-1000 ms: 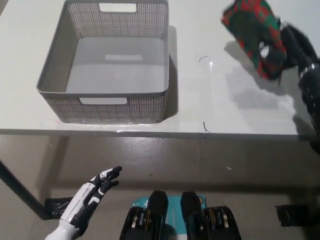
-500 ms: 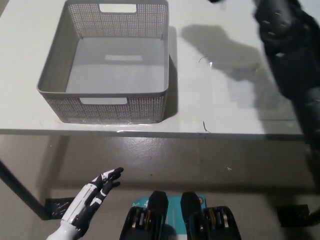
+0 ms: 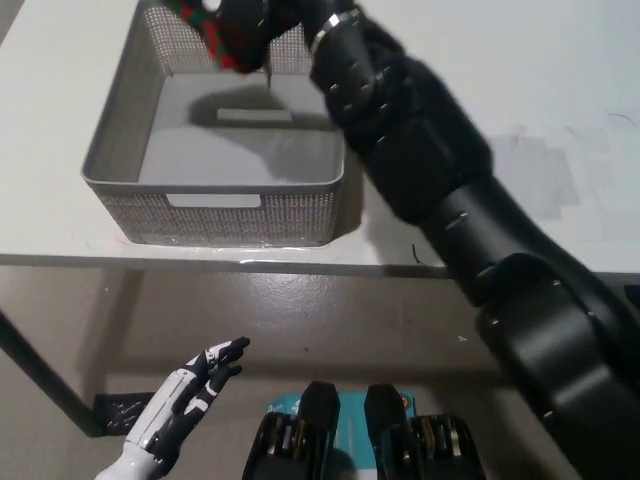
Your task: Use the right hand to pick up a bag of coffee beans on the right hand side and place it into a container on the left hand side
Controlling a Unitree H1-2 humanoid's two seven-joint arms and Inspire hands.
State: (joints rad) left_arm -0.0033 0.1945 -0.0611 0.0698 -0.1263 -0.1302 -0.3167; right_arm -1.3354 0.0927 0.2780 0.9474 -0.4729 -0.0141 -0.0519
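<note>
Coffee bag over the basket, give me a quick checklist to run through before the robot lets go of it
1. Bag held: the right hand is closed on the red and green coffee bag. Ok.
2. Bag above the grey basket: it sits over the far end, near the back wall. Ok, though close to the rim.
3. Basket floor free: bare apart from the shadow. Ok.
4. Basket fully on the white table. Ok.
5. Left hand out of the way: open, low, below the table edge. Ok.
6. Height of the bag above the floor: cannot tell.
</note>
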